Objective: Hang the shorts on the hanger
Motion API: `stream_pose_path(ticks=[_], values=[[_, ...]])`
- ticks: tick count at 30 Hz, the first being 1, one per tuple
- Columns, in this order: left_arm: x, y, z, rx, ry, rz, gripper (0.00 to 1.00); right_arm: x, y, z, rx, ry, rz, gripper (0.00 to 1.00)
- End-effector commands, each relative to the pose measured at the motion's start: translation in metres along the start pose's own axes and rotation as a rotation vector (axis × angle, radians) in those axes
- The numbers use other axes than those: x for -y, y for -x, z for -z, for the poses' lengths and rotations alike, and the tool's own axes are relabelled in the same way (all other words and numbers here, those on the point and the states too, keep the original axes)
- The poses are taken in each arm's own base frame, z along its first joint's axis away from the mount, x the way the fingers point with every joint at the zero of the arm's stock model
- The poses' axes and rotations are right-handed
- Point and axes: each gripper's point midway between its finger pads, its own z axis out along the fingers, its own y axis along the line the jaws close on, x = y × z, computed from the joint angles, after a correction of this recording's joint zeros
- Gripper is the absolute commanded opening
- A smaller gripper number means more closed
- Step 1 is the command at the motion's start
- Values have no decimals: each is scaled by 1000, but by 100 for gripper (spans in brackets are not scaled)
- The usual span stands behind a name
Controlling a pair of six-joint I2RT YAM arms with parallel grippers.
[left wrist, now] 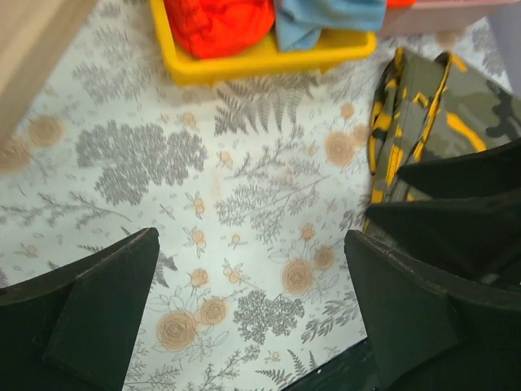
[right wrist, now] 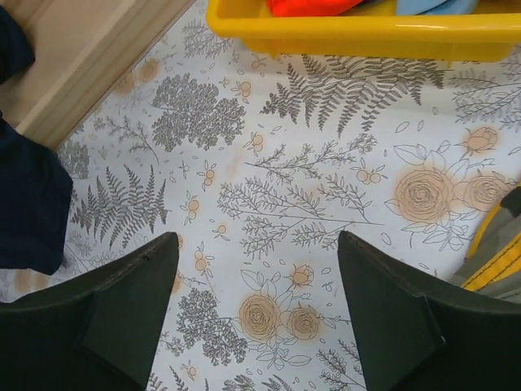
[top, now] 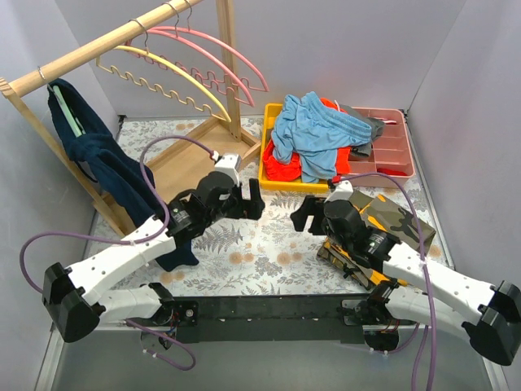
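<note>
The dark navy shorts (top: 106, 159) hang over the pale mint-green hanger (top: 63, 110) on the left end of the wooden rack, and their lower part drapes down to the table. A navy edge also shows in the right wrist view (right wrist: 28, 199). My left gripper (top: 255, 199) is open and empty over the flowered table centre (left wrist: 251, 240). My right gripper (top: 299, 216) faces it, open and empty (right wrist: 256, 238). Both are well to the right of the shorts.
The wooden rack (top: 98, 45) carries a yellow hanger (top: 163, 69) and pink hangers (top: 220, 49). A yellow bin (top: 273, 181) holds light blue shorts (top: 313, 130) and an orange garment. A pink tray (top: 395, 147) stands beside it. A camouflage garment (top: 391, 224) lies under my right arm.
</note>
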Motion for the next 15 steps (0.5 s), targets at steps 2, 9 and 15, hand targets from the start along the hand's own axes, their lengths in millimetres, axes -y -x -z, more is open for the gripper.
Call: stream_pose_path(ticks=[2, 9, 15], values=[[18, -28, -13, -10, -139, 112, 98, 23, 13, 8, 103, -84, -60, 87], [2, -54, -13, -21, -118, 157, 98, 30, 27, 15, 123, -155, -36, 91], [-6, -51, -2, 3, -100, 145, 98, 34, 33, 21, 131, -184, -16, 92]])
